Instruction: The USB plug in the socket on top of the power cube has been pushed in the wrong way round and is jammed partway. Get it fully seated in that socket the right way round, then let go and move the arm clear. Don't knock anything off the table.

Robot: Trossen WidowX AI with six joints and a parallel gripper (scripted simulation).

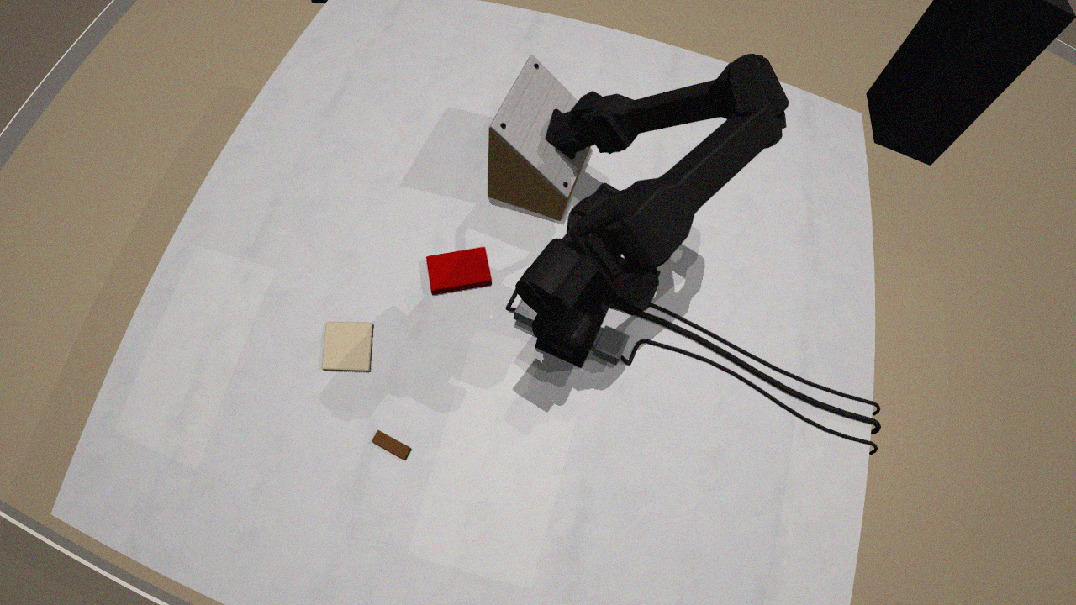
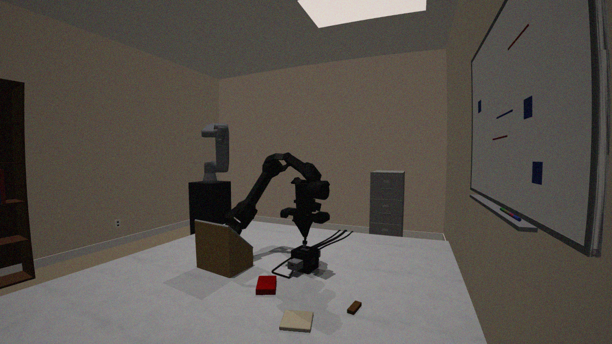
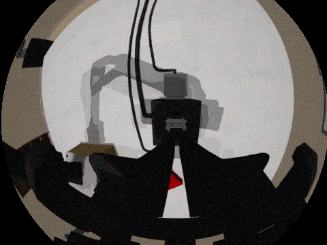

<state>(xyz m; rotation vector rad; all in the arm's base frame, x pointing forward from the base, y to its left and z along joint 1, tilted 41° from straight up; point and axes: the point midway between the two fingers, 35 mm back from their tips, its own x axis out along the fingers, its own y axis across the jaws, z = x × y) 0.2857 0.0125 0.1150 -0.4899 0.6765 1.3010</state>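
The black power cube stands on the table under my gripper, which points straight down. The gripper is shut on the small dark USB plug, seen just below the fingertips in the exterior view. The light grey socket on the cube's top shows just ahead of the fingertips in the wrist view. The plug's tip is at or just above the cube's top; whether it is in the socket, and which way round it is, I cannot tell. In the top view the arm hides the plug and socket.
Grey blocks and black cables are at the cube's sides. A wedge-shaped box stands near the arm's base. A red block, cream tile and brown block lie on the table.
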